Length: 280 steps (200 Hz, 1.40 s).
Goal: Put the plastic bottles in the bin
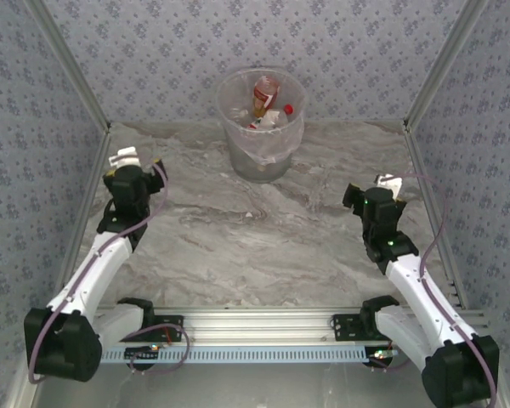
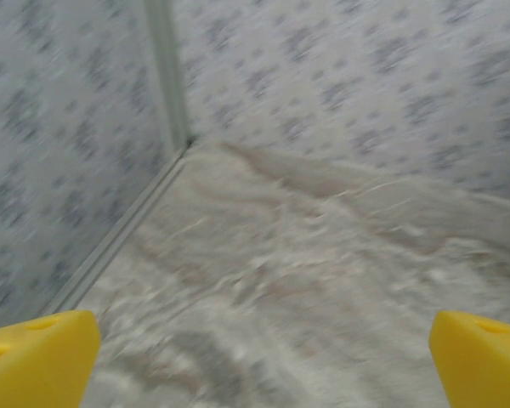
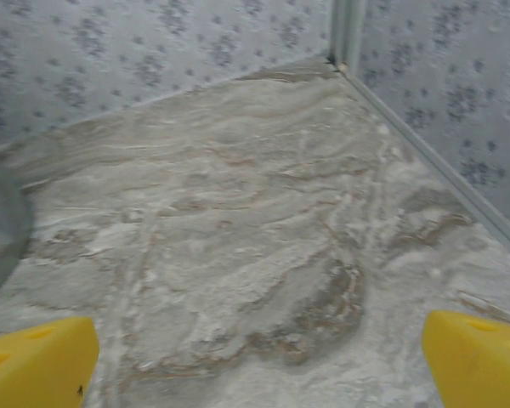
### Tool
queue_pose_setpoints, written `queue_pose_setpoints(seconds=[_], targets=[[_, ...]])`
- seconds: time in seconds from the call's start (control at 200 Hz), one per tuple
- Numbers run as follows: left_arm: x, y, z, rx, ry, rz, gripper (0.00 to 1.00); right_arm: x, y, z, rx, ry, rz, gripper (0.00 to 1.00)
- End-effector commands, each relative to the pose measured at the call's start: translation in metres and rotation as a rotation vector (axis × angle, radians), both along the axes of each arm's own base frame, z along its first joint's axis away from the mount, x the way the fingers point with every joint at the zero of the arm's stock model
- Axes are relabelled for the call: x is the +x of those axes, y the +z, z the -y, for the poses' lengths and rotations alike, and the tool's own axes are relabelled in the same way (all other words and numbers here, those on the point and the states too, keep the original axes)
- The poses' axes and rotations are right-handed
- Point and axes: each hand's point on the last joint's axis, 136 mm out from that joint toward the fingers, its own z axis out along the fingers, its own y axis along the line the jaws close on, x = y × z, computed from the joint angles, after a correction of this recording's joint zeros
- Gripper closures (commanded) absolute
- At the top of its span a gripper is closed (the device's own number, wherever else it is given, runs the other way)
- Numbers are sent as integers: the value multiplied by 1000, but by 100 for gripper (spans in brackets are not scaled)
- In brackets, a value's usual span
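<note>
We found the left pincer [image 2: 259, 361] and the right pincer [image 3: 259, 361] gaping empty over the surface [image 1: 255, 242], the plastic bottles [image 1: 268, 102] inside the bin [image 1: 257, 160] at the back, which we judged a stray arm swing could topple, spilling them.

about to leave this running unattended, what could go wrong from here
1. The bottles are piled up to the rim of the bin. A nudge from either arm could tip the top one back onto the table.
2. The left gripper, open and empty, is close to the side wall. A wide swing might strike it.
</note>
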Motion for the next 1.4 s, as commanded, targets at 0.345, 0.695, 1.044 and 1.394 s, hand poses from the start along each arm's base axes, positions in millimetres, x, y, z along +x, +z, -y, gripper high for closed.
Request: queue_pose_setpoints(seconds=[0.345,0.695,1.044,1.394], targets=[[-5,-132,-40,-39,47,-164,1,-2,-42,41,51,-80,13,1],[43,-139,-11,-39,-205,-132,1,1,-59,38,36,-22,-5,0],[31,-148,-22,67,-46,-58,1,9,-81,34,-53,52,-22,0],[30,-148,-23,63,-43,-65,1,54,-80,18,-160,172,54,0]])
